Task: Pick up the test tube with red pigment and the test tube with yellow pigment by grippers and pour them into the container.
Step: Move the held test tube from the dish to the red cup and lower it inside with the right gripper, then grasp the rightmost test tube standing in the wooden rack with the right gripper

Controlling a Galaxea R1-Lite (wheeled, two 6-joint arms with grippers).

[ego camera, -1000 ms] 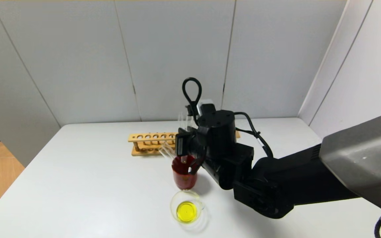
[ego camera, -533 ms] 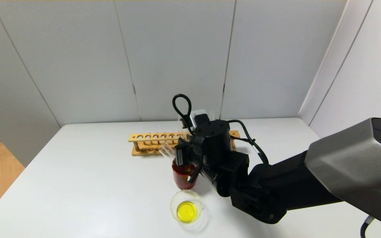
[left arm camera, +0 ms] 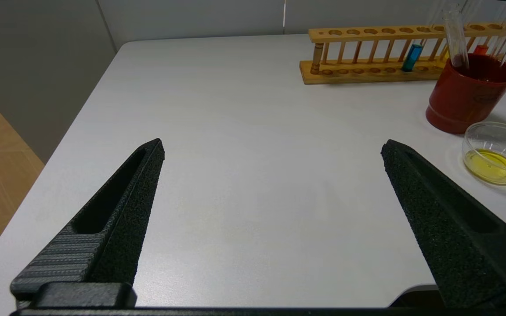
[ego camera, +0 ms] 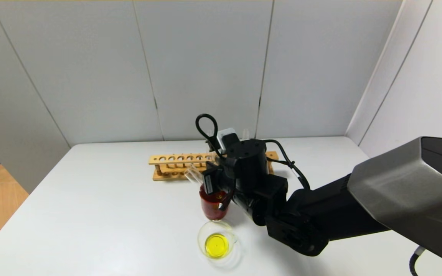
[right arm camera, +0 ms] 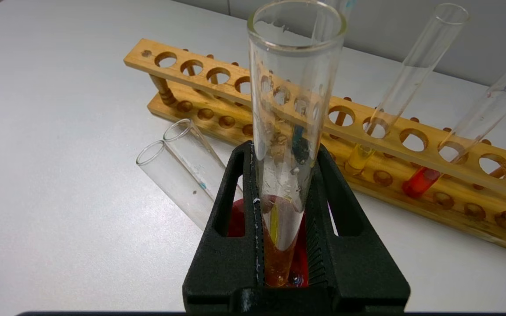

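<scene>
My right gripper (right arm camera: 284, 151) (ego camera: 215, 186) is shut on a clear test tube (right arm camera: 294, 79) that holds only a thin yellow streak. It stands upright with its bottom inside the dark red cup (ego camera: 213, 209). The container (ego camera: 202, 234) in front of the cup holds yellow liquid; it also shows in the left wrist view (left arm camera: 499, 131). The test tube with red pigment (right arm camera: 420, 182) and a test tube with yellow pigment (right arm camera: 358, 159) stand in the wooden rack (right arm camera: 218, 87). My left gripper (left arm camera: 272, 149) is open and empty over bare table, left of the cup.
Two empty tubes (right arm camera: 174, 175) lean out of the red cup (left arm camera: 464, 101) toward the rack (ego camera: 175, 159). A teal-liquid tube (left arm camera: 412, 57) stands in the rack. Walls close in behind and to the right; the table's left half is bare.
My right gripper has come down with the tube, lowering its bottom into the red cup. The container and rack have not moved.
</scene>
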